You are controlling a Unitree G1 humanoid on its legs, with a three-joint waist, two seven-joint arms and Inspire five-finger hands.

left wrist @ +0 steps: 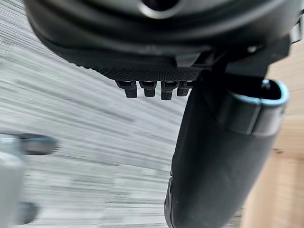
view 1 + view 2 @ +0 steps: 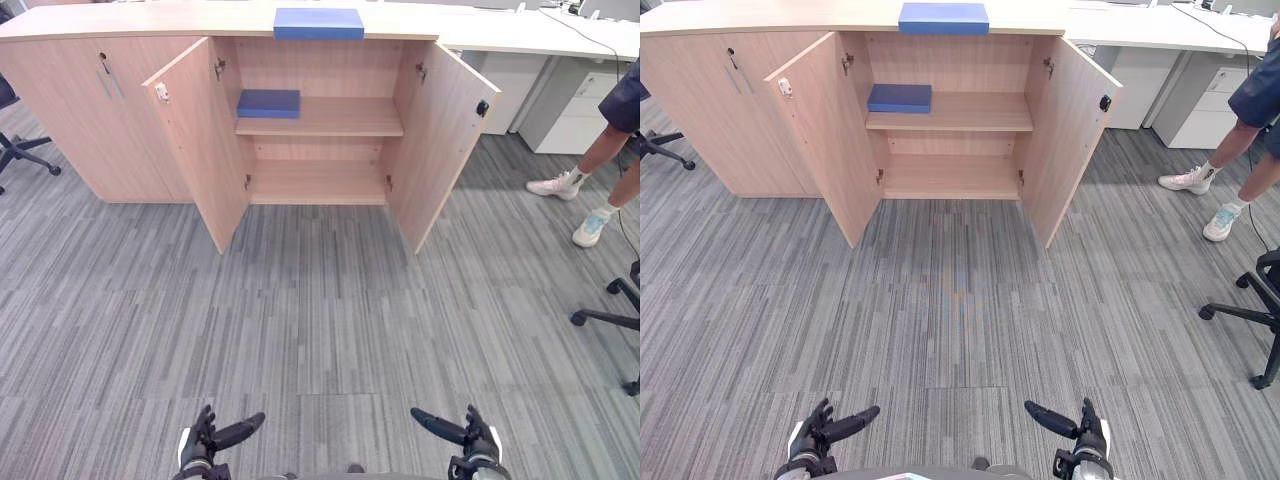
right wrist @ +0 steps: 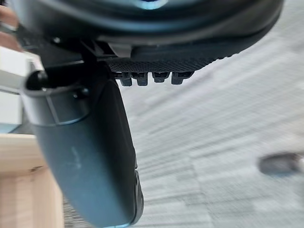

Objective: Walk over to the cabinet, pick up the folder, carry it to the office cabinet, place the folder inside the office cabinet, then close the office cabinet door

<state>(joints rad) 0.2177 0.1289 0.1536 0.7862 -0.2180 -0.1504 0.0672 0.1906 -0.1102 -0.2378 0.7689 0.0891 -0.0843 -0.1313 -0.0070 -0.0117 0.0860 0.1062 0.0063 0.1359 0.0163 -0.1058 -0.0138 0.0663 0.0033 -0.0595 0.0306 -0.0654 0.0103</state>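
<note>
A blue folder (image 2: 318,23) lies flat on top of the wooden office cabinet (image 2: 340,118), above its open compartment. A second, darker blue folder (image 2: 268,103) rests on the left end of the middle shelf inside. Both cabinet doors stand wide open, the left door (image 2: 200,140) and the right door (image 2: 440,130) swung out toward me. My left hand (image 2: 205,440) and right hand (image 2: 465,435) hang low near me, far from the cabinet, both open and holding nothing. Grey carpet lies past the left thumb (image 1: 213,166) and the right thumb (image 3: 90,156).
A person's legs in white shoes (image 2: 585,200) stand at the right by white drawer units (image 2: 570,110). A black chair base (image 2: 615,315) sits at the right edge, another chair base (image 2: 20,150) at the far left. Grey carpet (image 2: 320,320) stretches between me and the cabinet.
</note>
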